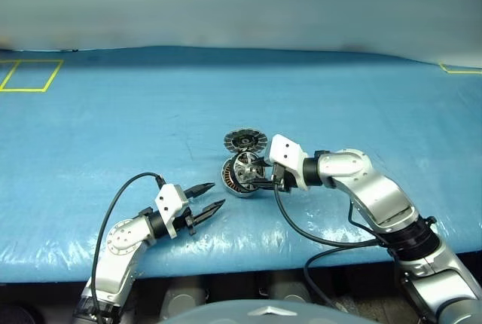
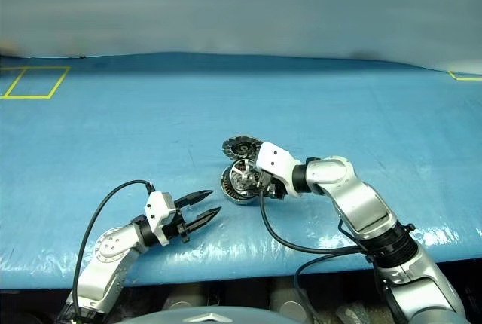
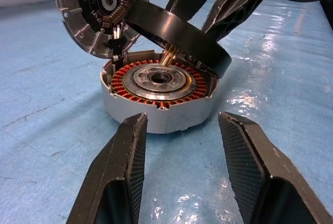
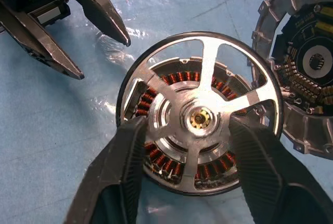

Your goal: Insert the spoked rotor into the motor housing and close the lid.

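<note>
While the right gripper [image 4: 183, 146] is open over the spoked rotor [image 4: 200, 117] tilted over the motor housing [image 3: 158, 96], we're seeing the lid [image 3: 99, 10] standing open. The left gripper [image 1: 205, 197] is idling half-open near the bench's front edge.

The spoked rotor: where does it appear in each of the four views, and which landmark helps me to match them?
Left eye view: the spoked rotor is near the centre, tilted over the motor housing.
Right eye view: just left of centre, at the right gripper.
Left wrist view: upper middle, seen edge-on as a dark ring.
Right wrist view: centre, face-on, between the two fingers.
Shared landmark: the open lid beside the housing.
</note>
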